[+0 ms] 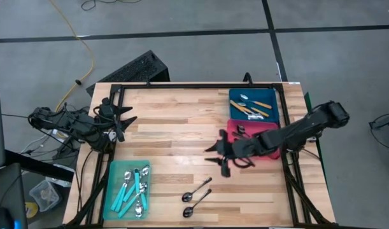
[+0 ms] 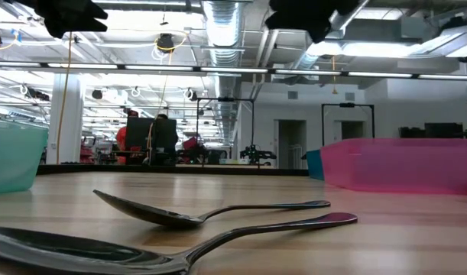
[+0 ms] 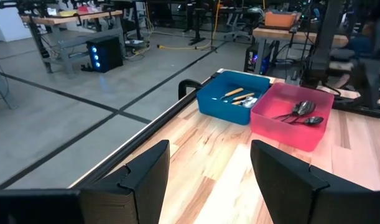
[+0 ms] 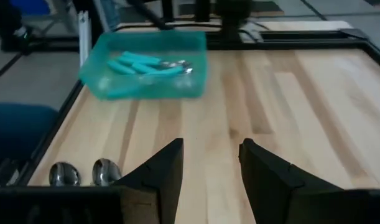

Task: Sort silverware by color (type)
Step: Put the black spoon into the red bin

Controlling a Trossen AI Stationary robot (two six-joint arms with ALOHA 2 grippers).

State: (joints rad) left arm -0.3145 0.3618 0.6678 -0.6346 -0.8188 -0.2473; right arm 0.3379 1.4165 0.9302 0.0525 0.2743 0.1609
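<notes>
Spoons first: two all-metal spoons (image 1: 197,196) lie loose on the counter (image 1: 175,127), side by side and nearly touching, just ahead of my right gripper (image 1: 223,156) and a little to its side, nearer the front edge. That gripper hovers over bare wood with its fingers parted and nothing between them; in its own wrist view I see the two shiny bowls low beside its finger (image 4: 158,171).

Straight out beyond the right gripper, across the counter, sits the teal bin (image 1: 128,189), holding the teal-handled spoons (image 1: 133,188) in a loose bundle.

Directly behind the right gripper, under its arm, is the pink bin (image 1: 253,127), holding a few dark metal spoons (image 3: 300,112). Touching its far wall is the blue bin (image 1: 253,104), with orange-handled spoons (image 1: 253,108) lying inside.

My left gripper (image 1: 123,121) waits at the far left corner of the counter, well apart from every bin, fingers spread wide and empty; from its wrist view the blue and pink bins stand side by side across the counter ahead.
</notes>
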